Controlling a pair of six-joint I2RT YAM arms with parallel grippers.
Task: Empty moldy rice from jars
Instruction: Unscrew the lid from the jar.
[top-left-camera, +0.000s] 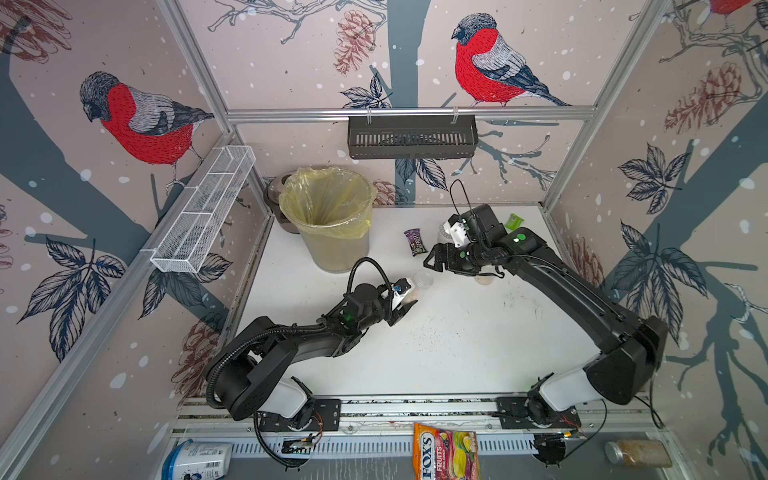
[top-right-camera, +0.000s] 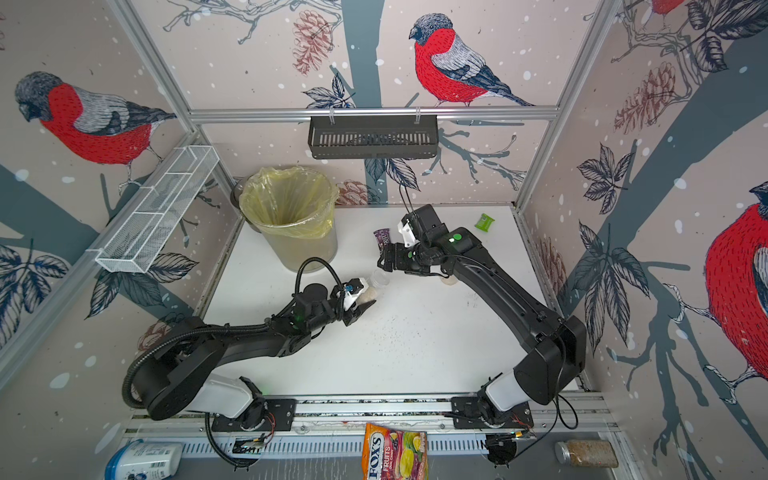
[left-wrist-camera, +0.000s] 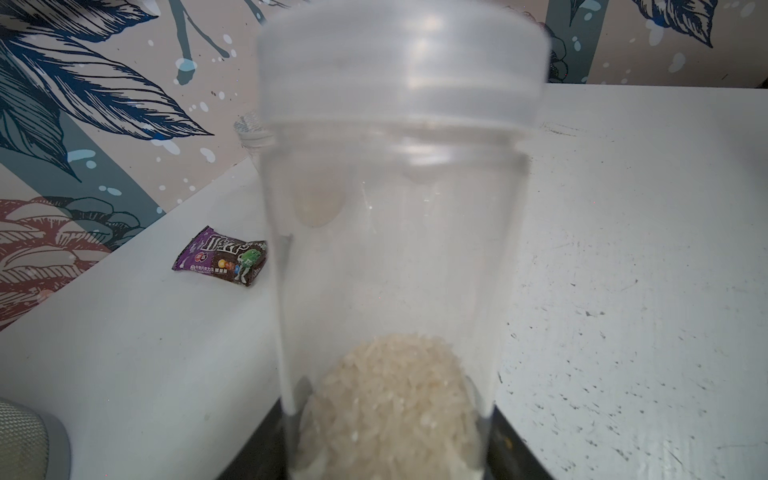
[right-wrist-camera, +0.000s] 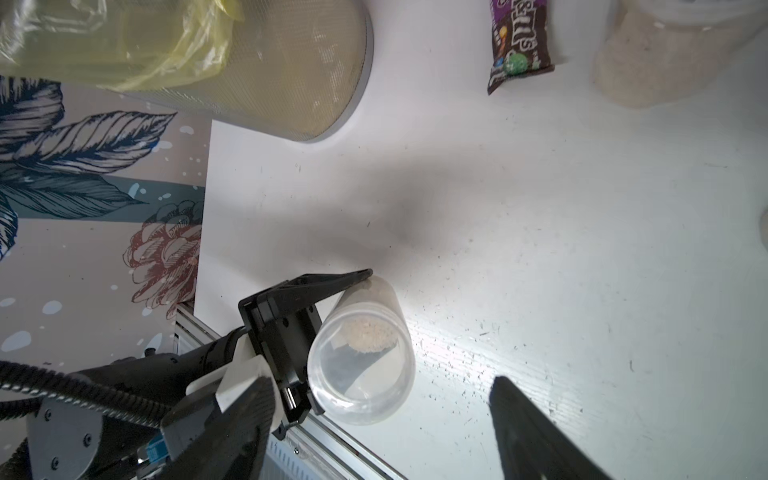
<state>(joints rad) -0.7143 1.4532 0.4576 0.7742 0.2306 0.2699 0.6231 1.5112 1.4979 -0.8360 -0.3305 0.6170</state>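
left gripper (top-left-camera: 409, 305) clamped on a lidded jar (left-wrist-camera: 395, 249) of rice (left-wrist-camera: 390, 395)
right gripper (top-left-camera: 432, 259) jaws gaping, empty, just beside it, near the bin (top-left-camera: 336, 253)

Slim clear jar (left-wrist-camera: 395, 249) with lid (left-wrist-camera: 403, 62) on, small heap of pale rice (left-wrist-camera: 390, 395) at its bottom

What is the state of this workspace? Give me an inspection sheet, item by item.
Surface: white table, scuffed, with dark specks.
Job's things: slim jar, lid on, a little moldy rice inside; second jar holding rice; lined bin.
Clutter: purple candy packet; green packet.
Grippers: left gripper shut on slim jar; right gripper open, empty, near the jar's lid.
Cables: black hose loops over left arm; thin cable over right wrist.
Surroundings: bird-print walls; black basket; white wire rack.
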